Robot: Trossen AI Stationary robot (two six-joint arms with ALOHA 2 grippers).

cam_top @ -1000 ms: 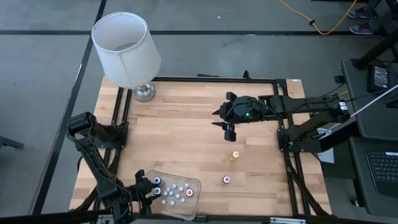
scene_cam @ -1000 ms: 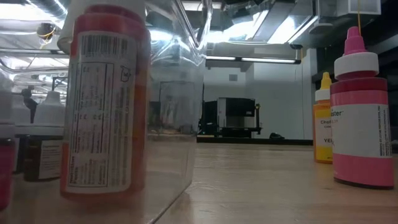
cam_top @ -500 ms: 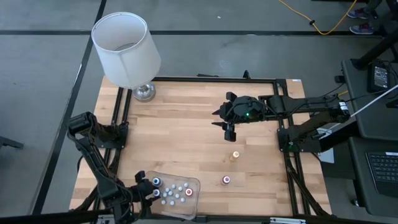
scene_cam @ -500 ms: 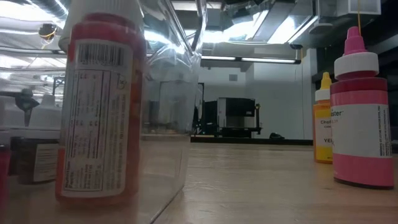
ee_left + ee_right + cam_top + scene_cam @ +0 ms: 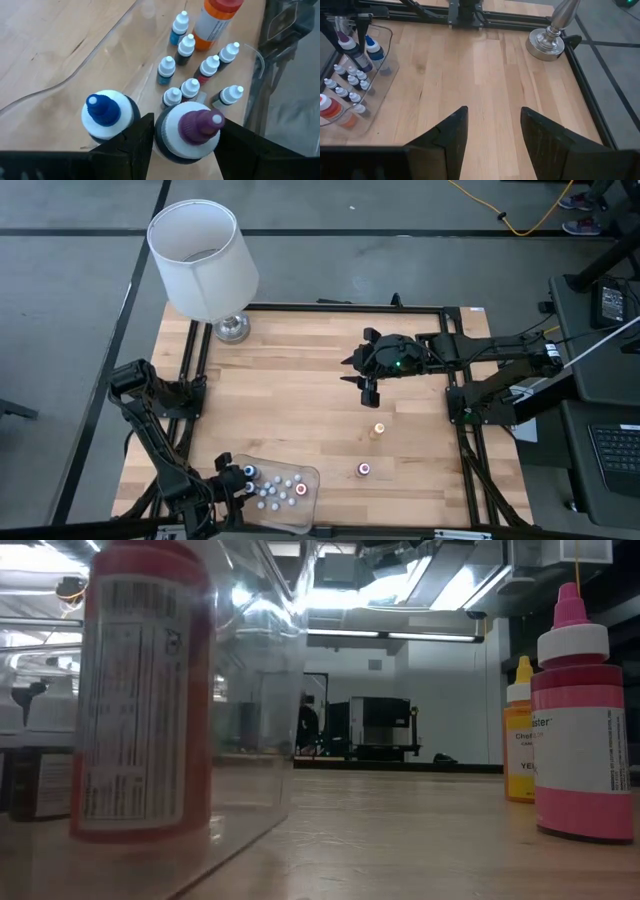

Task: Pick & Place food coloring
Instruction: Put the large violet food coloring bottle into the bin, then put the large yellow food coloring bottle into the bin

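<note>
A clear tray (image 5: 305, 476) at the table's near left edge holds several tiny pale-topped food coloring bottles (image 5: 187, 47), a red-capped bottle (image 5: 215, 20) and a blue-tipped bottle (image 5: 102, 112). My left gripper (image 5: 187, 145) is down in the tray's left end (image 5: 238, 483), shut on a purple-tipped bottle (image 5: 192, 130). The blue-tipped bottle stands just outside one finger. A yellow bottle (image 5: 378, 429) and a pink bottle (image 5: 364, 469) stand upright on the bare wood to the right. My right gripper (image 5: 370, 387) hovers open above mid-table. My left gripper pinches the purple-tipped bottle by its white shoulder (image 5: 167, 127), one finger (image 5: 142, 142) on each side, coming from above and pointing down. The bottle stands upright among the others in the tray; whether its base rests on the tray floor is hidden.
A white-shaded lamp (image 5: 203, 260) stands on its metal base (image 5: 232, 329) at the far left corner. A black frame rail (image 5: 340, 307) rims the table. Open wood lies between the tray and the two loose bottles (image 5: 585, 730).
The tray and its bottles have slid a little toward the table's left edge together with my left gripper; in the low view the red bottle and the tray wall have drifted left. My right arm has kept still.
</note>
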